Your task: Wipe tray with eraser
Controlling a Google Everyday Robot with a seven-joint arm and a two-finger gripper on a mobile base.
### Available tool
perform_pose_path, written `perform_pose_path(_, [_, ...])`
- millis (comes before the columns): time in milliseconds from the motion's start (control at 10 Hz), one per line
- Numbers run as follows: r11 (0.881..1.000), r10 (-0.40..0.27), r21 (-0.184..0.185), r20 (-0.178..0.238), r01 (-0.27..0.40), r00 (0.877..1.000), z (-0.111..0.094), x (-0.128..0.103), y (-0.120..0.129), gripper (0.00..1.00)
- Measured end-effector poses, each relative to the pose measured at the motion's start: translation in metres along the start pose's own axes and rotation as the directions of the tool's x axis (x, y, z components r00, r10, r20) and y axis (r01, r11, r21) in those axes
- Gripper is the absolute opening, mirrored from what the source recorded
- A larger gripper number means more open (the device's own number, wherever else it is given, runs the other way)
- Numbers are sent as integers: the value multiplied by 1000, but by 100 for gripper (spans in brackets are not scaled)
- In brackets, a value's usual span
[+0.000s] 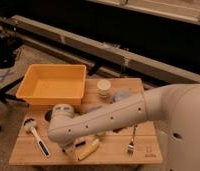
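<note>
The yellow-orange tray (37, 98) sits empty on the far left part of the wooden table (113, 150). My white arm reaches in from the right and crosses the table's middle. My gripper (69, 148) points down at the arm's left end, near the table's front, just in front of the tray and next to a banana (89, 149). The wrist hides most of it. A small dark piece (81, 144) shows by the gripper; I cannot tell whether it is the eraser. No eraser shows plainly.
A white-headed dish brush (35, 135) lies at the front left. A fork (131, 143) lies front right. A white cup (104, 89) and a blue-grey sponge (122, 94) stand behind the arm. A long rail runs behind the table.
</note>
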Motion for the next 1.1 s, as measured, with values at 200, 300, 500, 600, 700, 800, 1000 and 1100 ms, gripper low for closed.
perform_pose_path(200, [1000, 8, -5, -39, -8, 999, 9, 13, -17, 65])
perform_pose_path(300, [1000, 15, -9, -56, -16, 998, 12, 21, -28, 65])
perform_pose_path(500, [999, 33, -18, -79, -34, 996, 16, 33, -44, 65])
perform_pose_path(600, [999, 41, -24, -87, -43, 995, 18, 40, -44, 65])
perform_pose_path(700, [998, 48, -36, -91, -52, 995, 21, 49, -39, 65])
perform_pose_path(800, [996, 62, -51, -91, -66, 994, 23, 61, -30, 65])
perform_pose_path(1000, [995, 69, -70, -88, -76, 994, 24, 72, -21, 65])
perform_pose_path(1100, [992, 85, -81, -90, -92, 992, 25, 82, -15, 65])
